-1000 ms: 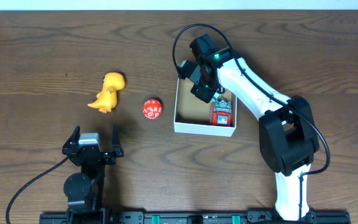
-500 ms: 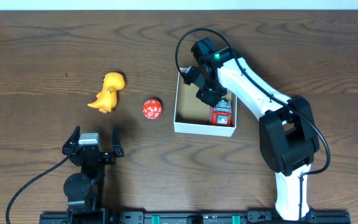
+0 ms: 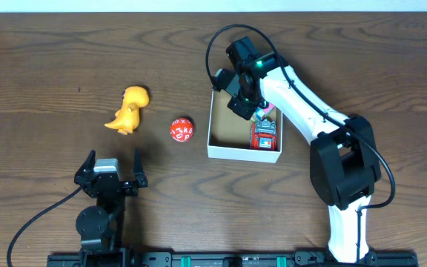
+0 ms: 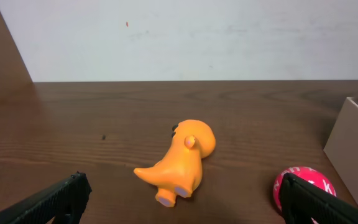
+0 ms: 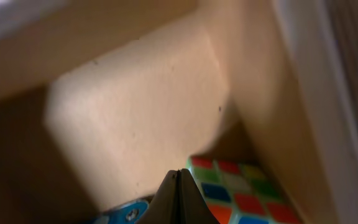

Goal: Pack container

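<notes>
- Reaching down into the container (image 3: 221,151), the right tool (image 3: 250,113) has its two fingers pressed together with nothing between them. In the right wrist view the tips meet in a single dark point close above the box floor.
- The container sits on the bench (image 3: 43,59) a little right of centre. It is a square open-top box with thin white outer walls and brown cardboard inside.
- A red toy (image 3: 264,136) lies inside the box against the right wall, toward the near side.
- A puzzle cube (image 5: 241,194) with coloured tiles lies in the corner just beside the closed fingertips. It rests against the cardboard wall.
- A blue-edged piece (image 5: 124,211) shows at the bottom edge of the right wrist view, too cut off to name.
- The left tool (image 3: 113,158) is held raised at the near left of the bench. Its fingers are spread wide apart and hold nothing.
- An orange dinosaur toy (image 3: 128,109) lies on the bench beyond the left tool, well left of the container, with its head turned away from that tool.
- A red ball (image 3: 181,130) with white markings rests on the bench between the dinosaur and the container. It touches neither and lies nearer the box.
</notes>
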`<control>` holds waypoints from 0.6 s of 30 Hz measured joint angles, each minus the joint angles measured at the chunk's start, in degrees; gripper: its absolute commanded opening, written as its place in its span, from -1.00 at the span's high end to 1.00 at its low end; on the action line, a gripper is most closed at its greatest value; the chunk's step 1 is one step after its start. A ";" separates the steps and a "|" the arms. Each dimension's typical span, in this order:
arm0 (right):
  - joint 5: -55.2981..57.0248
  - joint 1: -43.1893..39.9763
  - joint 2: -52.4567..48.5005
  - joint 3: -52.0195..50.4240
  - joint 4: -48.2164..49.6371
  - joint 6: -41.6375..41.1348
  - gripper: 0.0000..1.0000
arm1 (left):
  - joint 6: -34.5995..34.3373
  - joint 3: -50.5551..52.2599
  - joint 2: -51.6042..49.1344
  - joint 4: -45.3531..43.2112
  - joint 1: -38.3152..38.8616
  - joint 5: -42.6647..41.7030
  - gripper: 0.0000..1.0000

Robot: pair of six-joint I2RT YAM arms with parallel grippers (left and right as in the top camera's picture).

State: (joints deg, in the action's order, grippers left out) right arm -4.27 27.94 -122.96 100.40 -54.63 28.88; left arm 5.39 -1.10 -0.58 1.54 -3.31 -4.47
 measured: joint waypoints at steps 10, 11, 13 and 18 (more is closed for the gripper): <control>0.24 -0.68 -0.04 0.02 2.05 -0.02 0.98 | 0.00 0.00 0.00 0.00 0.00 0.00 -0.96; 0.46 -0.76 -0.15 0.02 2.34 0.00 0.98 | 0.00 0.00 -0.02 0.00 0.00 0.00 -0.96; 1.01 -1.07 -0.46 0.02 3.06 -0.02 0.98 | 0.00 0.00 -0.02 0.00 0.00 0.00 -0.96; 3.93 -1.40 -1.95 0.02 4.15 -0.02 0.98 | 0.00 0.00 -0.02 0.00 0.00 0.00 -0.96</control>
State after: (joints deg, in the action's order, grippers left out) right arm -0.34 26.55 -124.90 100.42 -50.48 28.86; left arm 5.39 -1.10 -0.60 1.54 -3.31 -4.47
